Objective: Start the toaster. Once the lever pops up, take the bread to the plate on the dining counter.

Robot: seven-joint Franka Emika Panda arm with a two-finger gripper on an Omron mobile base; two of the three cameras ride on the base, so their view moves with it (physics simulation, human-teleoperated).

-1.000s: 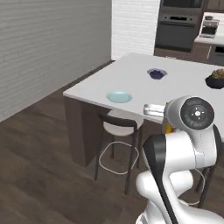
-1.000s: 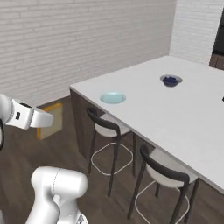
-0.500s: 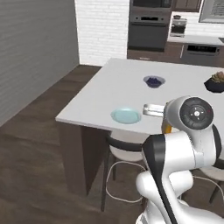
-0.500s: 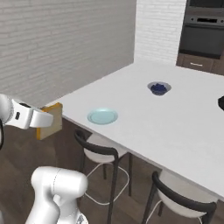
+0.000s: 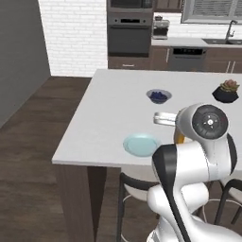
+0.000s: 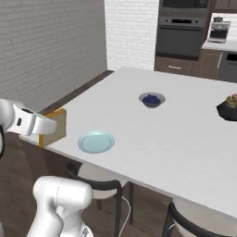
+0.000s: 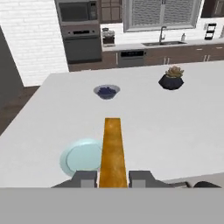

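Note:
My gripper [image 7: 113,179] is shut on the bread [image 7: 113,151], an orange-tan slice seen edge-on between the two fingers [image 7: 85,178]. In the right base view the bread [image 6: 55,127] hangs at the near left corner of the white dining counter [image 6: 185,134], just left of the plate [image 6: 96,141]. The pale blue plate [image 7: 81,156] lies near the counter's front edge, below and left of the slice in the hand view. From the left base view the plate [image 5: 141,144] sits left of my wrist, with a sliver of bread [image 5: 178,137] beside it. The toaster is out of view.
A dark blue bowl [image 5: 158,96] sits mid-counter and a black pot with a succulent [image 5: 229,92] stands toward the right. Stools [image 6: 97,178] are tucked under the counter's near edge. Wall ovens [image 5: 129,33] and a worktop with a sink line the back wall.
The whole picture has shifted as the base moved: the counter now lies square ahead and closer, with the back wall of ovens in sight. The bread stays in my grip.

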